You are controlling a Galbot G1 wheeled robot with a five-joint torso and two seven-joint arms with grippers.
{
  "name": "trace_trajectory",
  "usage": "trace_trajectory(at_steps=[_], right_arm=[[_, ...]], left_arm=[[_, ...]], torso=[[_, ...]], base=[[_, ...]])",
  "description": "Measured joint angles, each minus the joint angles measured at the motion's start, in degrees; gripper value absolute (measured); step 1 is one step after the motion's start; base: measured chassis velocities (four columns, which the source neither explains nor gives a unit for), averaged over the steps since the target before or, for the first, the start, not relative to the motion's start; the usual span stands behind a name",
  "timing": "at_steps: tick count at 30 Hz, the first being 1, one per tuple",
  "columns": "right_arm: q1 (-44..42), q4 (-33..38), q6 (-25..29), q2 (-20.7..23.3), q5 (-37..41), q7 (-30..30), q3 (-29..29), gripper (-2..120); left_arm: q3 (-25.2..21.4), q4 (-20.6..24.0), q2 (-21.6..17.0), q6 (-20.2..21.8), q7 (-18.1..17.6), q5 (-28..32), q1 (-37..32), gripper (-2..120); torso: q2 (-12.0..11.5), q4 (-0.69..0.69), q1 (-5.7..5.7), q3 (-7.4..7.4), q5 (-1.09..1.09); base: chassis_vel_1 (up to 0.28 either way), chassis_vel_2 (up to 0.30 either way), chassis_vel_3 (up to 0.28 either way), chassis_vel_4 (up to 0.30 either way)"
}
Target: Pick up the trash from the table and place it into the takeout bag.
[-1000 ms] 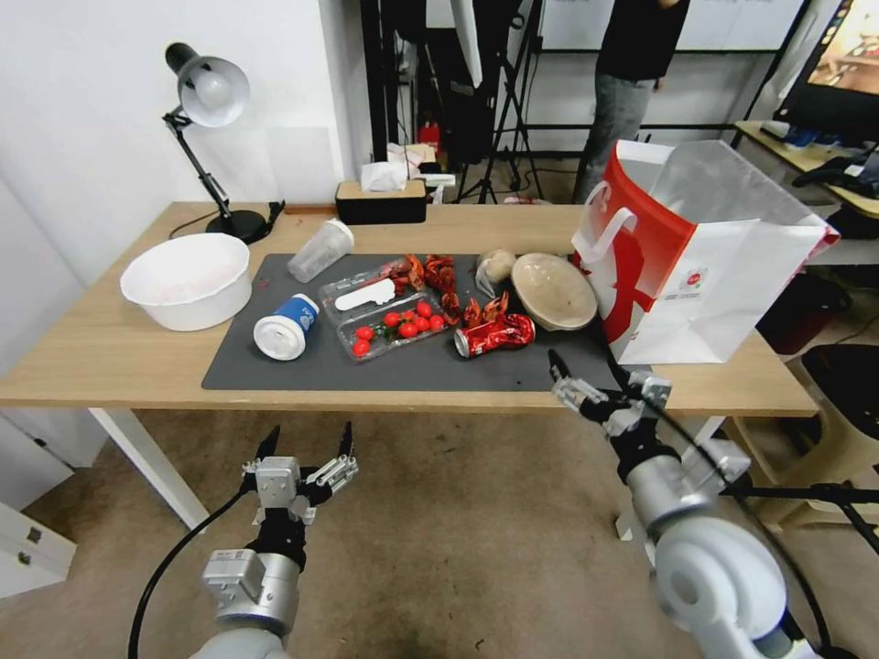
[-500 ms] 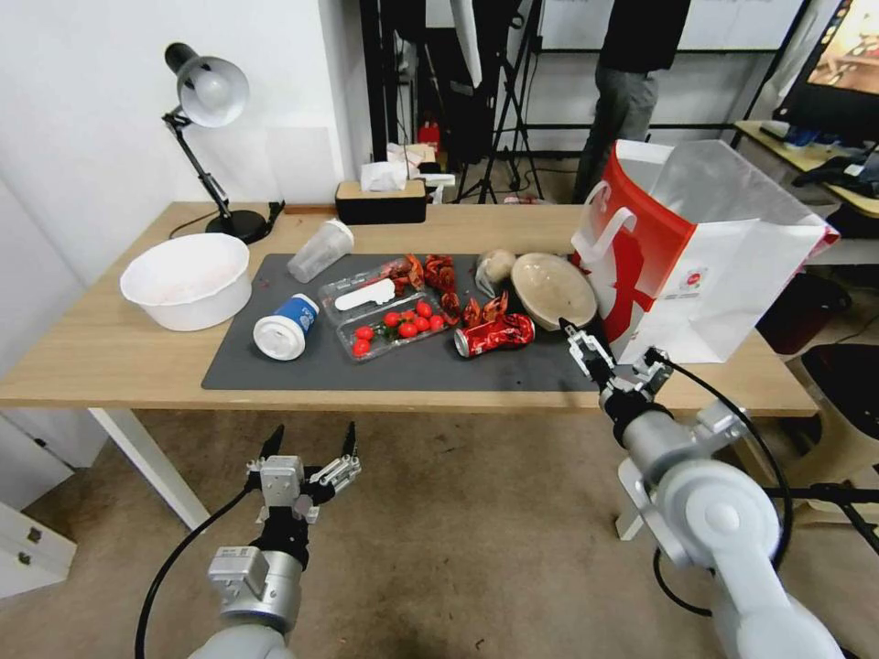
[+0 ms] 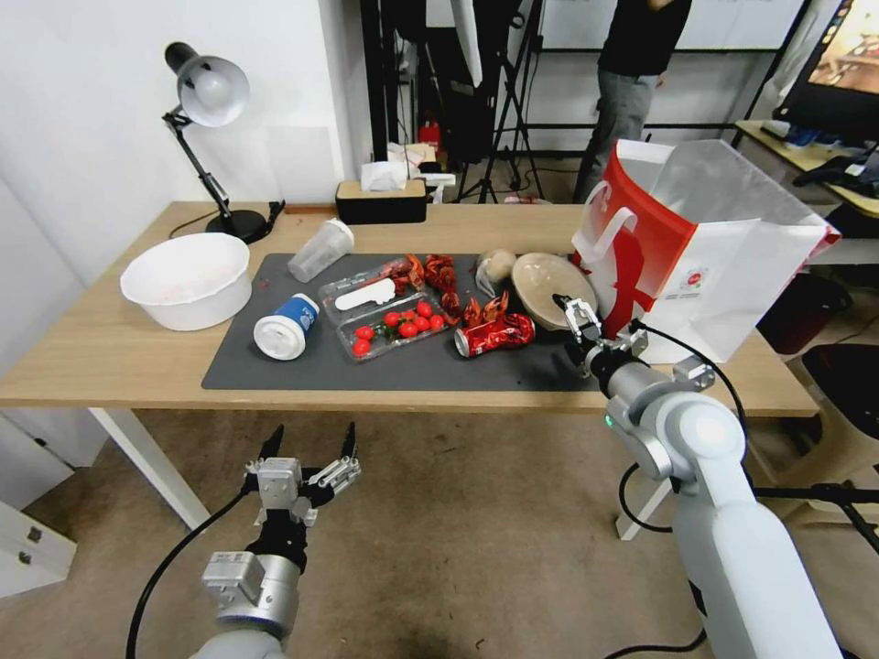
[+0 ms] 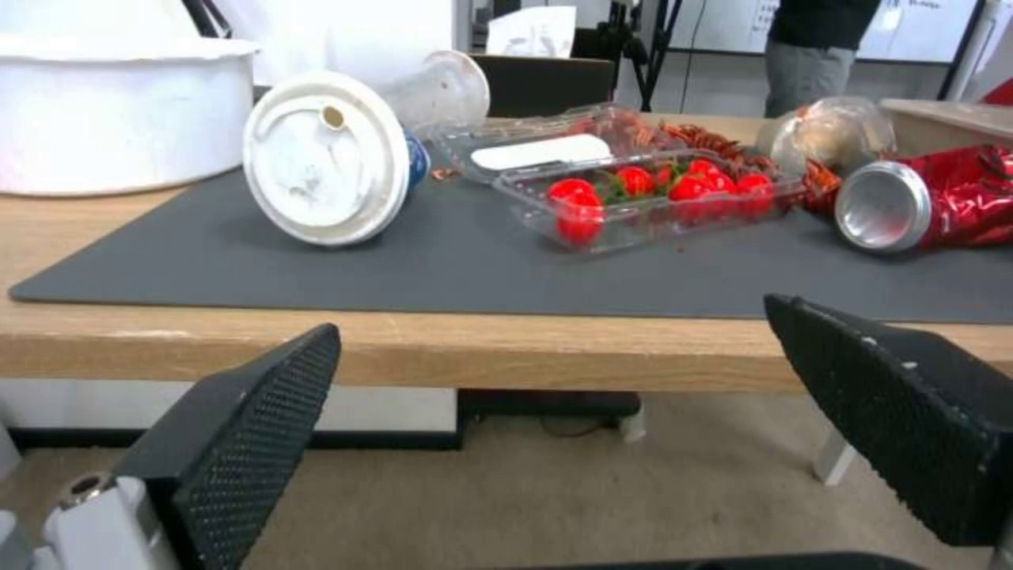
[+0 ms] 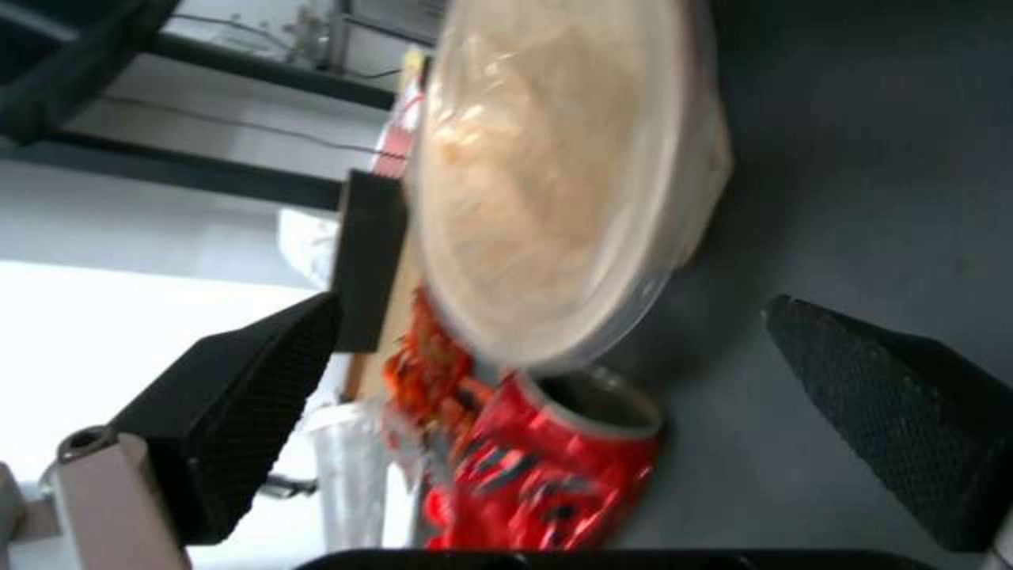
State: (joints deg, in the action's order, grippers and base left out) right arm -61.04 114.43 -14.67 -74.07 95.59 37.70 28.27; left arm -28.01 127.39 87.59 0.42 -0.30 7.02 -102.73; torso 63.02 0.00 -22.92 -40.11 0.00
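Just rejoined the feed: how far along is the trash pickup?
Nothing looks bagged yet. The right gripper is open over the mat beside the beige bowl and crushed red can. The left gripper waits open in front of the table. Cups, tomato box and shells remain; the takeout bag stands ready.

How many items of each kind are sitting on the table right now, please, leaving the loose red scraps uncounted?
Bowls: 2, white bowl and beige bowl
Cups: 2, blue-and-white lidded cup and clear cup
Crushed red can: 1
Clear tomato tray: 1
Takeout bag: 1
Desk lamp: 1
Tissue box: 1
Round plastic-wrapped item: 1
Total: 10
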Motion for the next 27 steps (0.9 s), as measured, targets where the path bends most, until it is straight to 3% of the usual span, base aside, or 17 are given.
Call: trace_trajectory(at_steps=[7, 18, 27], right_arm=[[2.43, -2.98, -0.25, -0.17, 0.44, 0.91, 0.00, 100], [8.13, -9.41, -1.37, -0.80, 2.36, 4.63, -0.55, 55], [8.65, -10.22, -1.86, -1.71, 1.56, 5.74, -0.61, 28]], left_arm=[[-0.32, 0.36, -0.01, -0.20, 0.47, 0.37, -0.37, 100], [-0.50, -0.71, 0.13, -0.29, 0.38, 0.56, 0.29, 100], [-0.21, -1.17, 0.45, -0.30, 0.34, 0.64, 0.83, 100]], torso=[[0.00, 0.00, 0.00, 0.00, 0.00], [0.00, 0.00, 0.00, 0.00, 0.00], [0.00, 0.00, 0.00, 0.00, 0.00]], base=[[0.000, 0.000, 0.000, 0.000], [0.000, 0.000, 0.000, 0.000], [0.000, 0.000, 0.000, 0.000]])
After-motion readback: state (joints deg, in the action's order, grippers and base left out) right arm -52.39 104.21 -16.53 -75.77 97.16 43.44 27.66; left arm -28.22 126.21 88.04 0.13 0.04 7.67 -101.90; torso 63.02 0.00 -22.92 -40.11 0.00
